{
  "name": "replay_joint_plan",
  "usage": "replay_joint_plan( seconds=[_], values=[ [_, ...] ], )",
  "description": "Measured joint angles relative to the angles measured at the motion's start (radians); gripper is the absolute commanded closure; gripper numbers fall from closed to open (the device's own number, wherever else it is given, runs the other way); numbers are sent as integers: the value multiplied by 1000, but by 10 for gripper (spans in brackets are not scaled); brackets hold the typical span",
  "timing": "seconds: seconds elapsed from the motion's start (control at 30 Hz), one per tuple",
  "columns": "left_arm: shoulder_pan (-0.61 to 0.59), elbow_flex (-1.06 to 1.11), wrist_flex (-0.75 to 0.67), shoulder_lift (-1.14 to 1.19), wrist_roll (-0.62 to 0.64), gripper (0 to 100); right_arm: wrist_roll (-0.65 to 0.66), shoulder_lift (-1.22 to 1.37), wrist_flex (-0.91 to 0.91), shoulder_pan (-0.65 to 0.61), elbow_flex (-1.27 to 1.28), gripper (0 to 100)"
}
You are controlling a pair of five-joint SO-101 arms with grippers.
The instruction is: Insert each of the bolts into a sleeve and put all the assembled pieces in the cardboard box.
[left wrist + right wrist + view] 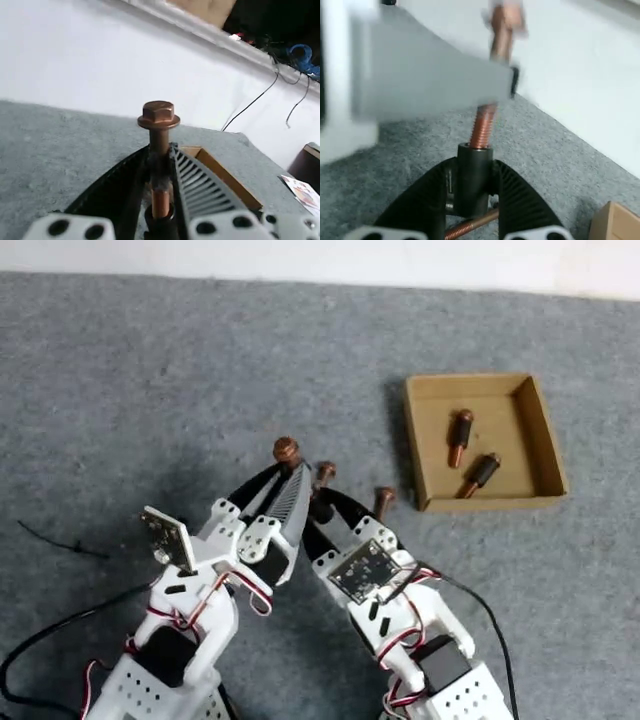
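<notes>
My left hand [289, 478] is clamped on a bolt [158, 117], head up, at centre frame. My right hand [475, 200] grips a black sleeve [475, 172], and the bolt's thread sits in its mouth. A loose bolt [325, 475] is beside my fingertips. A second loose bolt [383, 502] is on the grey counter [150, 370], between my hands and the cardboard box [420, 440] at right. The box holds two assembled pieces [459, 437].

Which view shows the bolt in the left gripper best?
The left wrist view: the bolt rises close-up, hex head and shank clear. The high view catches its head; the right wrist view shows its threaded end at the sleeve.
</notes>
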Motion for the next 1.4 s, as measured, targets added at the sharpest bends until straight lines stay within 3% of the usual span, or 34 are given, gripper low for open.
replay_joint_plan(
  seconds=[0.2,0.53,1.1,1.17,1.4],
  values=[
    [3,0,15,-6,2,993,-55,0,0,-2,0,993],
    [11,3,38,0,63,993,-61,0,0,-2,0,993],
    [54,3,118,2,64,988,-66,0,0,0,0,993],
    [54,3,118,2,64,949,-68,0,0,0,0,993],
    [54,3,123,2,63,648,-68,0,0,0,0,993]
  ],
)
